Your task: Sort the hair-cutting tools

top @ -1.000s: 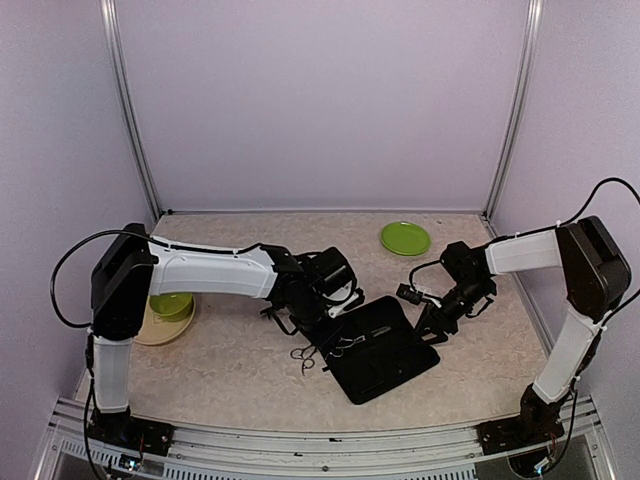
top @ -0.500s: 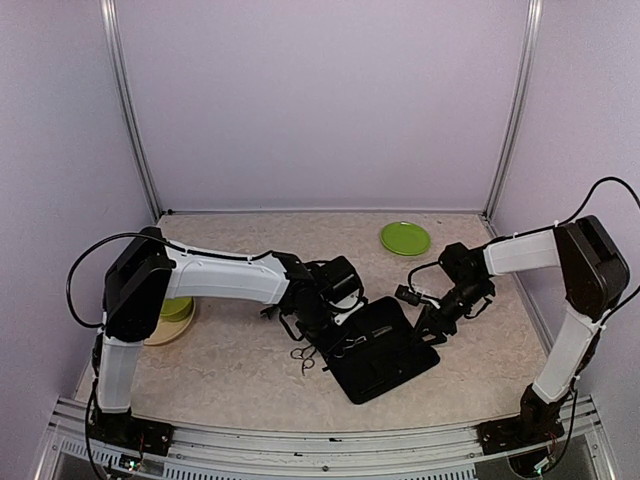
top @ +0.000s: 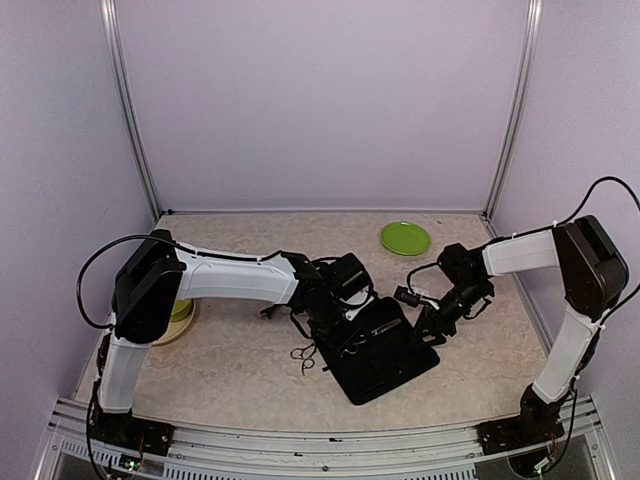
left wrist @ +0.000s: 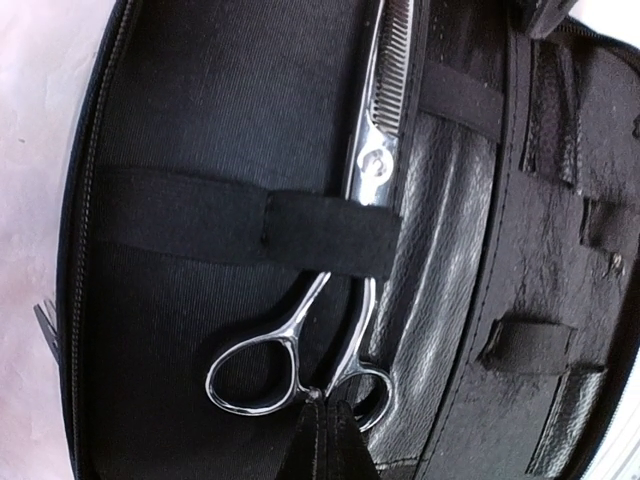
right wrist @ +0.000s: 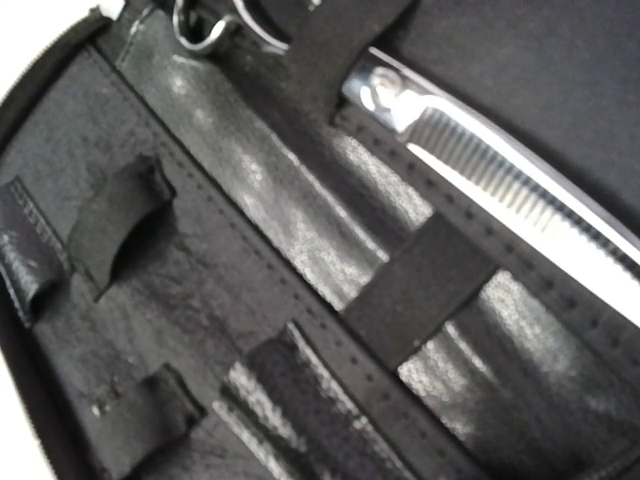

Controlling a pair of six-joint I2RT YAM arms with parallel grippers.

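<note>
Logging thinning scissors (left wrist: pixel 378 160) inside the open black case (top: pixel 385 350), lying along its left panel. Noting an elastic strap (left wrist: pixel 200 220) crossing the shanks just below the pivot screw, both ring handles sticking out on the near side of it, the toothed blade running toward the case's far edge.

Recording left jaws pressed together, tips touching the handle right between the two rings. Not managing to tell whether they are actually pinching metal there. Seeing the left arm (top: pixel 230 278) stretching across the table (top: pixel 230 380) to the case's upper left corner.

Marking second scissors (top: pixel 305 357) lying flat on the table just beside the case's left edge, apart from both sets of jaws.

Placing right jaws low at the case's right edge, at the end of the right arm (top: pixel 515 255). Holding them half open, the fingers not showing in the right wrist view.

Also noting a green plate (top: pixel 405 238) near the back of the table, well apart from the case, and a green bowl (top: pixel 185 311) partly hidden behind the left arm.
</note>
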